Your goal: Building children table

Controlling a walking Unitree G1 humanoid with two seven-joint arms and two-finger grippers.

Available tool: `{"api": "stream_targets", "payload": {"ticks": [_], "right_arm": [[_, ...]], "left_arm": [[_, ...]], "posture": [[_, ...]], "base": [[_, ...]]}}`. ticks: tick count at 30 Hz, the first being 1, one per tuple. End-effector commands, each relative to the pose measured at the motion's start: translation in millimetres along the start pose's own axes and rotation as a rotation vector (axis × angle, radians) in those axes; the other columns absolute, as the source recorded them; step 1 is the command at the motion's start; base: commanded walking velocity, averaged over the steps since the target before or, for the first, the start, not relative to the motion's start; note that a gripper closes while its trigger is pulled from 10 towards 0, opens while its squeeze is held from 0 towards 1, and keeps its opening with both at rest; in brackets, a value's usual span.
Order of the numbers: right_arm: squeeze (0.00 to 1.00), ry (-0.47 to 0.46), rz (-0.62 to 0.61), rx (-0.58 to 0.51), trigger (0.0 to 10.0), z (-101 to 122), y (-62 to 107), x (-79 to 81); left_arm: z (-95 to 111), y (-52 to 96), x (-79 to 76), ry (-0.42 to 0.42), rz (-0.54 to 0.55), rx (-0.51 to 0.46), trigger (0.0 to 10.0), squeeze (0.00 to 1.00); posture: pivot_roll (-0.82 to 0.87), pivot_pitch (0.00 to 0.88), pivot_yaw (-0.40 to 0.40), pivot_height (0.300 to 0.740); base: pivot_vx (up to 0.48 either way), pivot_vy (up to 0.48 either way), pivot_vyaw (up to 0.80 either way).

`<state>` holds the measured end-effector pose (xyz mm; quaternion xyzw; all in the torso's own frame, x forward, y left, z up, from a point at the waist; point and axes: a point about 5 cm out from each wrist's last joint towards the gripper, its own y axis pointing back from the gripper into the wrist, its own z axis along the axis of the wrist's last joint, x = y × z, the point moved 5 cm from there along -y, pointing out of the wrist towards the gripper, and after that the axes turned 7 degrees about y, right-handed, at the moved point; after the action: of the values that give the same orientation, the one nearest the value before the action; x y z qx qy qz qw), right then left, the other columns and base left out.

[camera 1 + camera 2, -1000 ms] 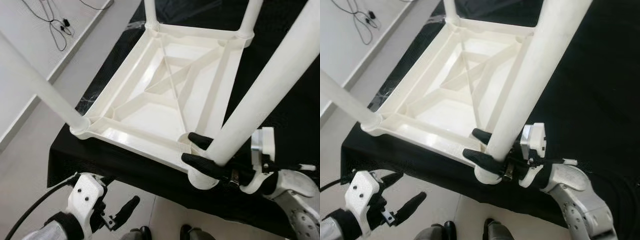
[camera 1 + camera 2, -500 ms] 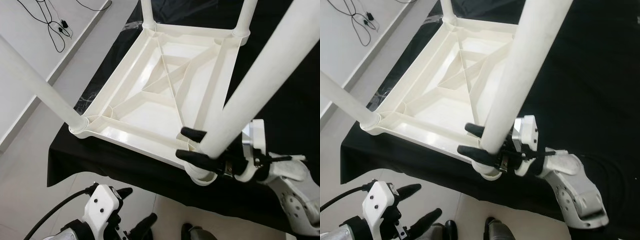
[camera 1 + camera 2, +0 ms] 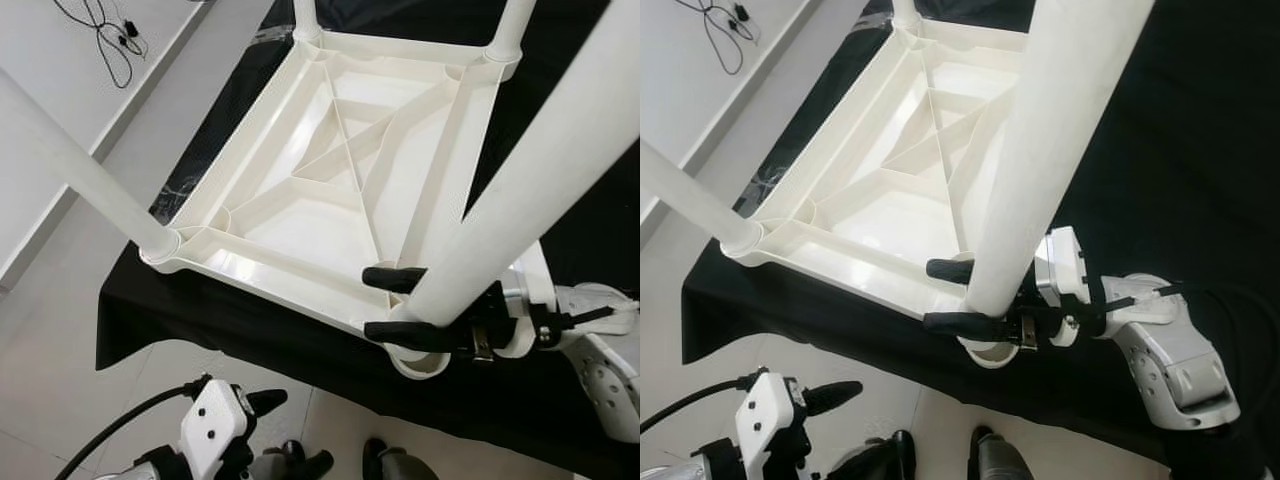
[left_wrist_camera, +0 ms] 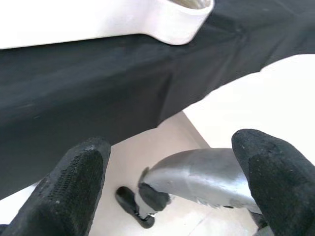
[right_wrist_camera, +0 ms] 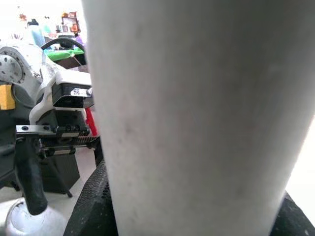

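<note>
Table top: the white plastic table top (image 3: 320, 190) lies upside down on a black cloth (image 3: 230, 330), ribbed underside up, near corner short of the cloth's edge.
Leg in hand: a white leg (image 3: 1050, 150) stands between the fingers of the right gripper (image 3: 965, 296), its lower end at the near corner socket (image 3: 988, 352) (whether fully seated, I cannot tell).
Right gripper: closed around the leg just above the socket, reaching in from the robot's right.
Key relation: the socket sits directly below the grip, so the leg's long axis must line up with it; the leg runs from the socket up toward the camera, tilting to the right.
Other legs: three more stand in the other corners, one at the left corner (image 3: 80, 175).
Left gripper: the left gripper (image 4: 167, 182) hangs low over the floor, fingers spread, holding nothing; the right arm is the nearer one.
</note>
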<state>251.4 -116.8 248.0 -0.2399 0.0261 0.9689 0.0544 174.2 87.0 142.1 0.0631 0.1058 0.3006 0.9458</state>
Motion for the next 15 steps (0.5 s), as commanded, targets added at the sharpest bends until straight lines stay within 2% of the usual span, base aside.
{"api": "stream_targets", "payload": {"ticks": [1, 6, 13, 14, 15], "right_arm": [[0.00, -0.098, 0.022, 0.068, 10.0, -24.1, 5.2, 6.3], [0.00, -0.116, 0.095, 0.074, 10.0, -27.3, 13.5, 11.2], [0.00, -0.124, 0.120, 0.075, 10.0, -27.6, 17.1, 14.2], [0.00, -0.133, 0.176, 0.062, 10.0, -21.2, 19.3, 22.2], [0.00, -0.133, 0.176, 0.062, 10.0, -21.2, 19.3, 22.2]], "left_arm": [[-5.0, 2.2, -6.7, 0.018, -0.047, 0.026, 10.0, 0.00], [-4.8, 5.6, -6.9, 0.073, -0.071, 0.008, 10.0, 0.00], [-4.9, 8.1, -6.3, 0.080, -0.074, 0.007, 10.0, 0.00], [-5.1, 10.2, -5.1, 0.076, -0.075, 0.010, 10.0, 0.00], [-5.1, 10.2, -5.1, 0.076, -0.075, 0.010, 10.0, 0.00]], "posture": [[0.03, 0.405, 0.101, 0.740], [0.05, 0.417, 0.109, 0.740], [0.05, 0.419, 0.114, 0.740], [0.06, 0.419, 0.123, 0.740], [0.06, 0.419, 0.123, 0.740]], "base": [[0.000, 0.000, 0.00], [0.000, 0.000, 0.00], [0.000, 0.000, 0.00], [0.000, 0.000, 0.00], [0.000, 0.000, 0.00]]}}
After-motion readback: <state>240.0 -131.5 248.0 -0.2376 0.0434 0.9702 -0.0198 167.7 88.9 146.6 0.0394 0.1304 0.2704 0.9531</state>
